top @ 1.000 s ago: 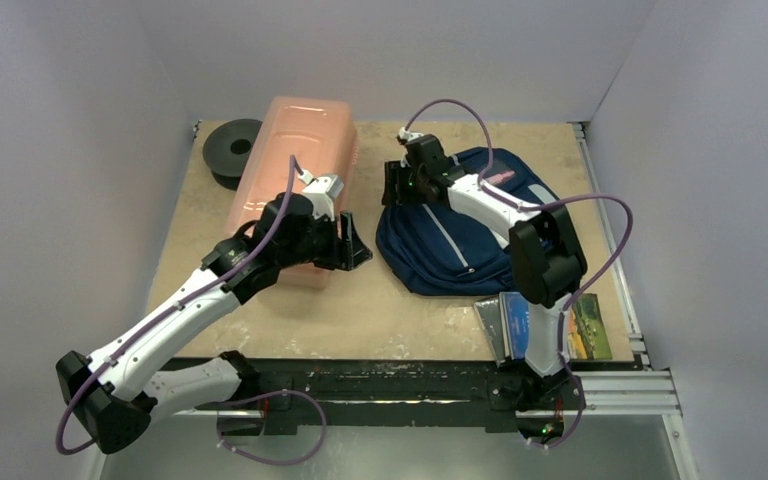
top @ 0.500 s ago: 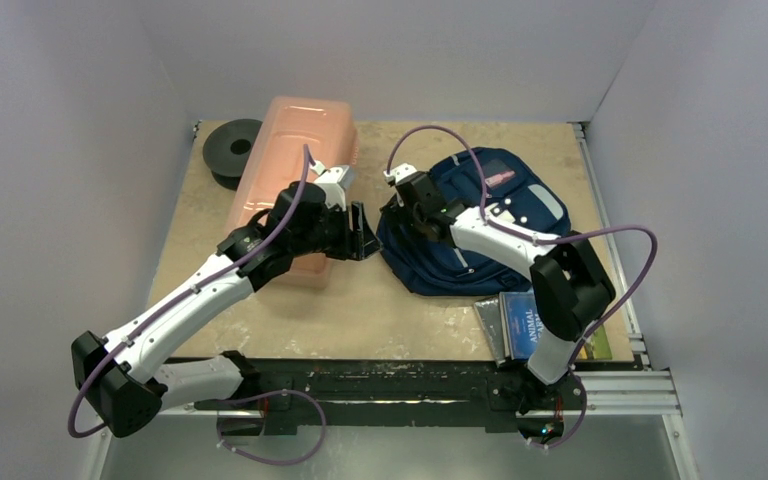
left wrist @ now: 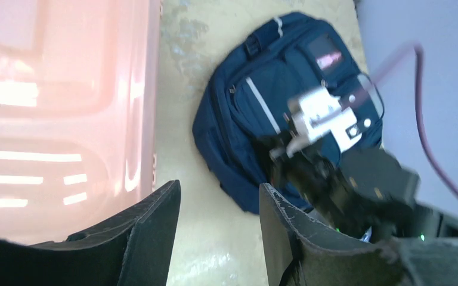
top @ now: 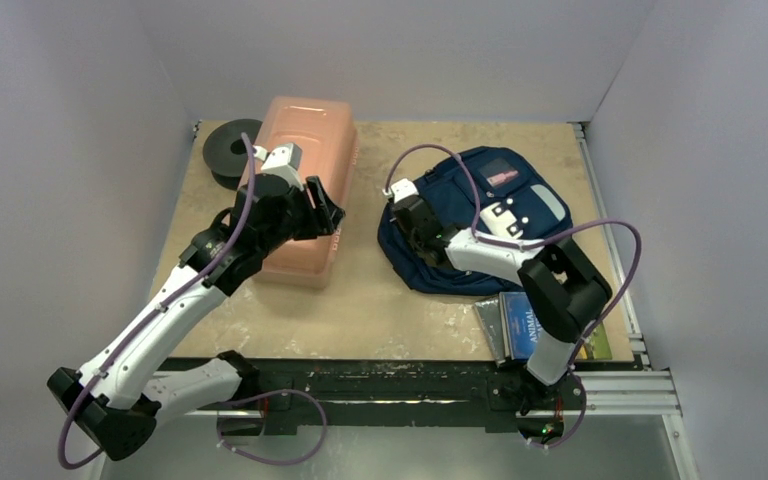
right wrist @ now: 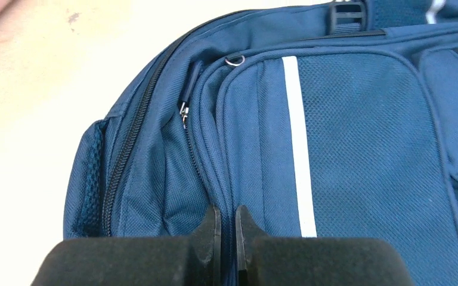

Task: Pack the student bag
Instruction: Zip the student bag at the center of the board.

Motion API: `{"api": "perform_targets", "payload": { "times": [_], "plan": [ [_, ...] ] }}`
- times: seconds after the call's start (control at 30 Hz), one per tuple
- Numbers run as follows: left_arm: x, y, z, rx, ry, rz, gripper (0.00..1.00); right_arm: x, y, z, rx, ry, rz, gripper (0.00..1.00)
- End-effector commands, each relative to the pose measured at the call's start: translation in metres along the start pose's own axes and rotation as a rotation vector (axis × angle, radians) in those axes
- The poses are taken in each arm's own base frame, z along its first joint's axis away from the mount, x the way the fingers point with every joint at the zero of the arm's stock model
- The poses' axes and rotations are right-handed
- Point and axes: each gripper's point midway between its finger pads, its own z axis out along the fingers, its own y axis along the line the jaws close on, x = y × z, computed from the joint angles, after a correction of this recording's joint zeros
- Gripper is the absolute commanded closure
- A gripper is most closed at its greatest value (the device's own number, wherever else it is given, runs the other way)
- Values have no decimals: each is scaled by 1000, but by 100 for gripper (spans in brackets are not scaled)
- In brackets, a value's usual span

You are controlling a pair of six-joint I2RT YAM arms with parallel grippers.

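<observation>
Navy blue fabric backpack [top: 430,270] lies flat, front up, right of centre on the surface [top: 380,300]. Its long axis seems to run from near left to far right. The zips look closed and thin books [top: 535,325] lie outside at the near right, so packing seems barely begun. The right end effector [right wrist: 226,223] is pinched shut at a zip seam. The left end effector [left wrist: 219,187] is partly wide and empty.

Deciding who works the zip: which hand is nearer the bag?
Right. The right hand is shut, right at the bag front by a zip; the left hand is open over the pink box edge, apart from the bag.
</observation>
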Motion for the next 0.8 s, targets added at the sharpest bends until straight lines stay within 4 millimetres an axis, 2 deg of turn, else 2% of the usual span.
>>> {"api": "perform_targets", "payload": {
  "times": [0.0,0.03,0.07,0.17,0.27,0.3,0.4,0.47,0.53,0.6,0.7,0.77],
  "plan": [
    [-49,-23,12,94,-51,-42,51,-41,-19,-33,-55,-245,130,100],
    [-53,-30,20,132,-34,-24,51,-45,-16,-38,-114,-273,138,100],
    [-56,-42,28,181,-11,2,51,-48,-21,-41,-129,-291,155,100],
    [-49,-76,59,348,119,69,54,-53,-34,-48,-194,-330,203,100],
    [-39,-103,95,441,259,48,58,-55,-46,-57,-197,-367,223,100],
    [-41,-112,106,454,284,32,59,-58,-50,-61,-197,-382,227,100],
    [-29,-123,137,420,333,30,57,-58,-57,-68,-205,-415,253,100],
    [-18,-119,162,344,327,51,54,-56,-60,-71,-213,-430,272,100],
    [-10,-119,175,306,347,35,54,-56,-65,-73,-208,-453,300,100],
    [1,-117,180,278,372,11,55,-56,-72,-72,-204,-455,334,100],
    [16,-121,177,331,342,87,54,-58,-77,-72,-236,-443,373,100],
    [29,-109,173,350,325,127,50,-60,-80,-75,-253,-443,404,100]
  ]
}}
